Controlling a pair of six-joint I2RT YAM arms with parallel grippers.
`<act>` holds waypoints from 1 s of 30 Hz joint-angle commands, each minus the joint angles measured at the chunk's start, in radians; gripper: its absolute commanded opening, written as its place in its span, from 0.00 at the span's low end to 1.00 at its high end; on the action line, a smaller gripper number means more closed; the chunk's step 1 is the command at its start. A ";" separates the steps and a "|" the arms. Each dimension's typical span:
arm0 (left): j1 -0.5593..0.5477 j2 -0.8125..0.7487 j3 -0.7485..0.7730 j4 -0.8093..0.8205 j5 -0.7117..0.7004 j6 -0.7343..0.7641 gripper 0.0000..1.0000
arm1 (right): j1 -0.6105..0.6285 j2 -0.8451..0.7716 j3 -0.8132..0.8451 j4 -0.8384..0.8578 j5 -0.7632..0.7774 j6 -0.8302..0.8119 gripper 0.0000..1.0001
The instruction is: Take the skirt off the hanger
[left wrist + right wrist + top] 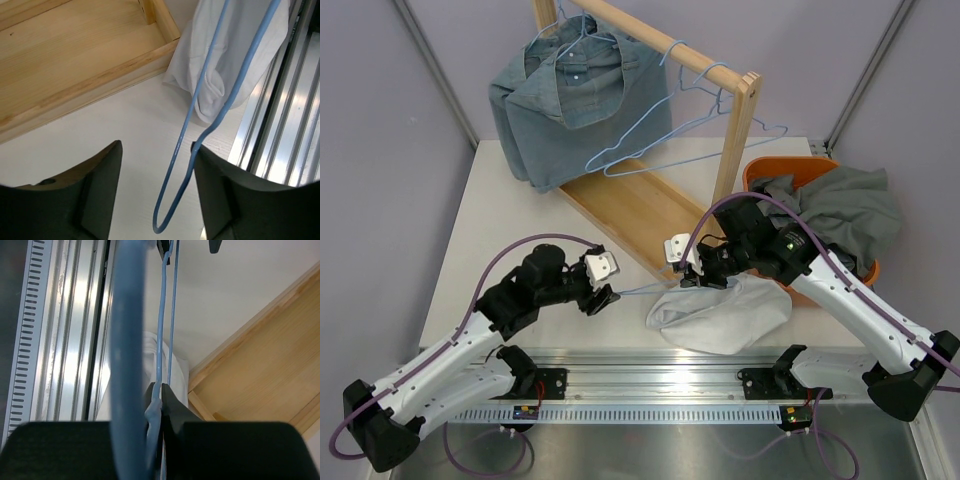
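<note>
**Top external view: skirt heaped at the near edge, hanger strung between both arms**

From above I see the white skirt [720, 315] lying in a soft heap on the counter [510, 200]. It sits right at the near edge against the aluminium rail [650, 365], and part of it is under the right arm [800, 265]. The blue wire hanger [635, 291] runs well above the counter from the right jaws across to the left jaws at the end of the left arm [520, 290].

On my right wrist camera the right jaws are pinched shut on the hanger [127, 340]. Its wire passes straight between the dark tips, with a sliver of the skirt [150, 355] just behind them.

On my left wrist camera the left jaws stand apart, not gripping anything. The narrow looped end of the hanger [187, 125] sits in the gap. It is much closer to the finger on the right of the frame [225, 195] than to the other finger [95, 195], and I cannot tell whether it touches. Further up that frame both wires cross over the skirt [235, 65]. I cannot tell whether the cloth is threaded on them or only lies beneath.

Behind all this stands the wooden rack [640, 215], with a denim shirt [570, 100] and spare blue hangers [660, 130] on its bar. To the right an orange basket [760, 170] holds a grey garment [850, 210].
</note>
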 commanded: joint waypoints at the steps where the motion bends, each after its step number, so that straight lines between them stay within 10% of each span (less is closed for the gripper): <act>1: -0.001 0.002 0.014 0.005 -0.024 0.043 0.56 | -0.010 -0.003 0.004 0.013 -0.039 0.008 0.00; 12: -0.001 0.008 0.043 0.004 0.013 0.045 0.31 | -0.013 0.012 0.010 0.019 -0.075 0.037 0.00; 17: -0.003 0.003 0.063 -0.022 0.040 0.060 0.00 | -0.016 0.020 0.012 0.025 -0.098 0.056 0.00; 21: -0.001 -0.014 0.100 -0.108 0.042 0.105 0.00 | -0.019 0.019 0.007 0.031 -0.117 0.074 0.00; 30: 0.000 -0.139 0.163 -0.272 -0.067 0.172 0.00 | -0.022 0.002 -0.005 0.059 -0.105 0.093 0.55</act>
